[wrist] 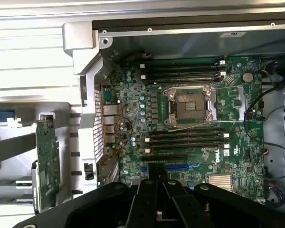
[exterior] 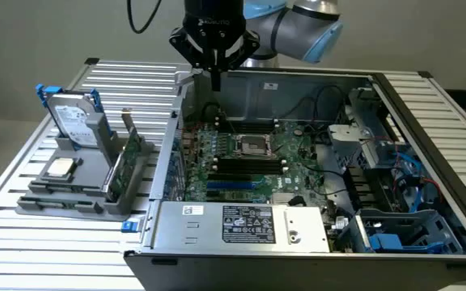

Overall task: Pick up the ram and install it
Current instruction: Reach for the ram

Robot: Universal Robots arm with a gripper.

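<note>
My gripper (exterior: 215, 83) hangs above the open computer case's back wall, at the exterior view's upper middle. Its fingers (wrist: 149, 190) are pressed together, shut, and nothing green shows between them. Below lies the motherboard (wrist: 133, 118) with its bare processor socket (wrist: 189, 105). Black memory slots (wrist: 185, 138) run on one side of the socket, and more slots (wrist: 180, 71) on the other. A green circuit board (exterior: 133, 159) (wrist: 48, 161) stands on edge in the grey holder outside the case. I cannot tell whether it is the ram or the wider card.
The grey holder (exterior: 71, 203) on the slatted table also carries a hard drive in a blue frame (exterior: 73, 121) and a silver processor chip (exterior: 61, 168). Inside the case are the power supply (exterior: 241, 224), cables (exterior: 411, 176) and blue drive bays (exterior: 403, 233).
</note>
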